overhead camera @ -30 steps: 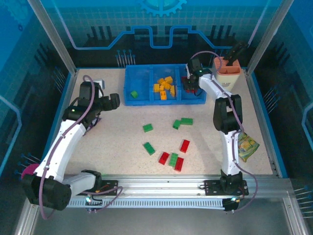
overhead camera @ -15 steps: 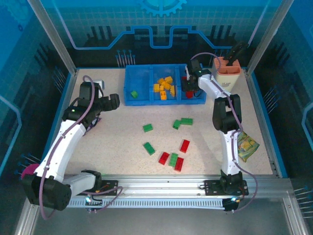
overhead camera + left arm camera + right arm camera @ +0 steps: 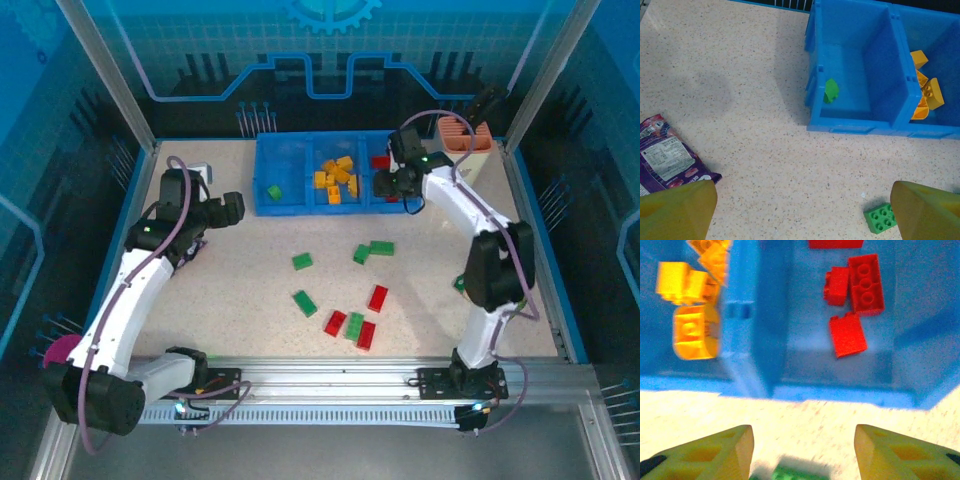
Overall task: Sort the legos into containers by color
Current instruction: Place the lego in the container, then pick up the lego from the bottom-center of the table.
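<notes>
Right pincer point(image 3: 802, 454) has drawn back to the near wall of the blue bin tray point(image 3: 747, 355), released and empty.
Red legos point(image 3: 865, 287) lie in its right compartment; left pincer point(image 3: 801, 212) hangs released over the table point(image 3: 740, 150).

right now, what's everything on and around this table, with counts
low blue plastic three-compartment bin tray: one, blue, far middle of table
small green plastic bricks: five loose mid-table, one in the left compartment
small red plastic bricks: three loose mid-table, at least four in the right compartment
orange-yellow plastic bricks: several, middle compartment
crinkled purple packet: one, on the table, near-left of the tray
peach-and-cream upright holder: one, far right corner
left arm: white, jaws open above the table near the left compartment
right arm: white, jaws open at the right compartment's near edge
</notes>
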You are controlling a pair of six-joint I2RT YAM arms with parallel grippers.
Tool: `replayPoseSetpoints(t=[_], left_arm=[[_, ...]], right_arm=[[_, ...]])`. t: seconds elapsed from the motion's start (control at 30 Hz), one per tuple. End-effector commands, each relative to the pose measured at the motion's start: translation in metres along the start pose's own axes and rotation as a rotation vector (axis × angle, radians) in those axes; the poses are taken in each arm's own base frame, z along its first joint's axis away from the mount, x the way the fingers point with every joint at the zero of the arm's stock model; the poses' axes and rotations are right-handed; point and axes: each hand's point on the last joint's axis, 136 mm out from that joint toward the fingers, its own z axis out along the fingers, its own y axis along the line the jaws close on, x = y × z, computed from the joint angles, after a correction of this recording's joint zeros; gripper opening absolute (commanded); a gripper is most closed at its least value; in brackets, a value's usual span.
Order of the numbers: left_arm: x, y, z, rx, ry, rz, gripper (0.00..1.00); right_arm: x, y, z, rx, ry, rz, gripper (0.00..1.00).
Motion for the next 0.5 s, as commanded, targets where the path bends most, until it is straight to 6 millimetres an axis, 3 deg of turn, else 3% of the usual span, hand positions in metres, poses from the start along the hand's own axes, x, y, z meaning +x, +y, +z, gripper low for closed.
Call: replayPoseSetpoints(t=[0.0, 0.2, 0.3, 0.47], left_arm=[[-0.01, -0.003, -0.009, 0.033, -0.047, 0.0, 0.91], [-0.013, -0.005, -0.012, 0.038, -0.048, -0.002, 0.91], [-0.013, -0.007, -0.012, 0.049, -0.051, -0.003, 0.91], [-0.013, -0.008, -0.014, 0.057, -0.055, -0.004, 0.91]], right_arm=[[0.054, 0.0, -0.02, 0.043, 0.094, 0.129, 0.58], [0.146, 0.019, -0.03, -0.063, 0.181, 0.384, 0.6], [0.178, 0.017, -0.03, -0.033, 0.201, 0.409, 0.61], [0.212, 0.018, -0.025, -0.016, 0.289, 0.42, 0.61]])
